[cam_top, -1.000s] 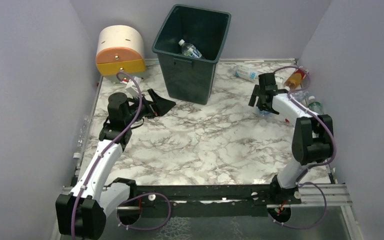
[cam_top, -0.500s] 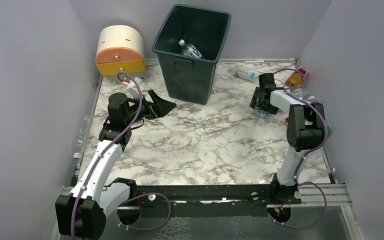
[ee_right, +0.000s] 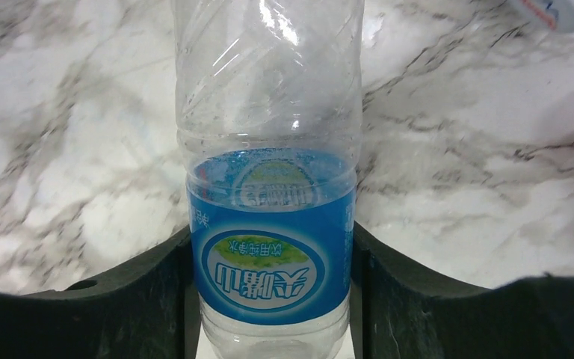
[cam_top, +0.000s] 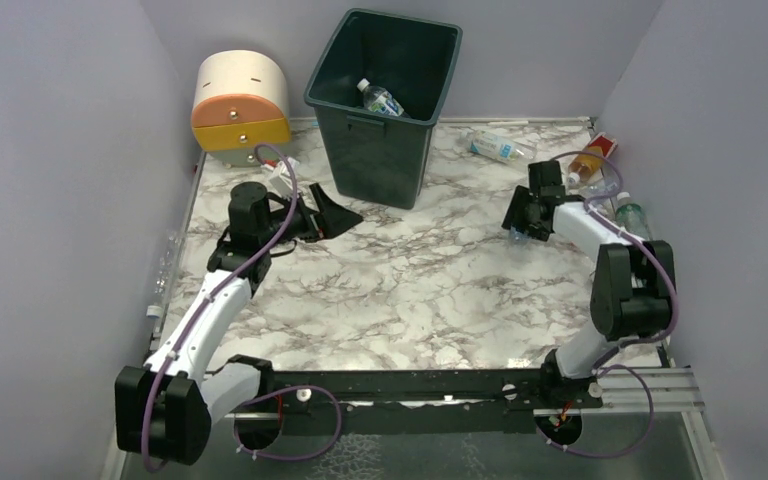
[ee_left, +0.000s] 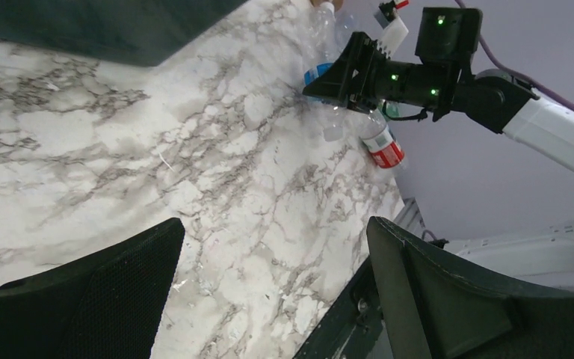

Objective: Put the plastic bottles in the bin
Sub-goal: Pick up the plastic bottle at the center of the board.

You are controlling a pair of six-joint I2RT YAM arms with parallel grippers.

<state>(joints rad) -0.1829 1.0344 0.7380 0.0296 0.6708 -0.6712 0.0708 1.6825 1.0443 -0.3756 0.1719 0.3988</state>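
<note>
Low over the right side of the table, my right gripper (cam_top: 520,222) is shut on a clear plastic bottle (ee_right: 269,224) with a blue label. Both pads (ee_right: 172,292) press the label's sides in the right wrist view (ee_right: 271,250). The left wrist view shows that same gripper (ee_left: 344,75) with the bottle (ee_left: 318,73) under it. My left gripper (cam_top: 335,215) hangs open and empty (ee_left: 273,232) just left of the dark green bin (cam_top: 375,160). One clear bottle (cam_top: 380,98) lies inside the bin.
More bottles lie at the far right: a clear one with a blue label (cam_top: 492,148), an orange one (cam_top: 588,160) and a green-capped one (cam_top: 628,212). A red-labelled bottle (ee_left: 383,146) lies beside the right gripper. A cream, orange and yellow drawer unit (cam_top: 240,100) stands at the back left.
The right gripper's jaws have closed onto the blue-labelled bottle and the arm has shifted slightly nearer. The left arm has moved a little to the right, still open.
</note>
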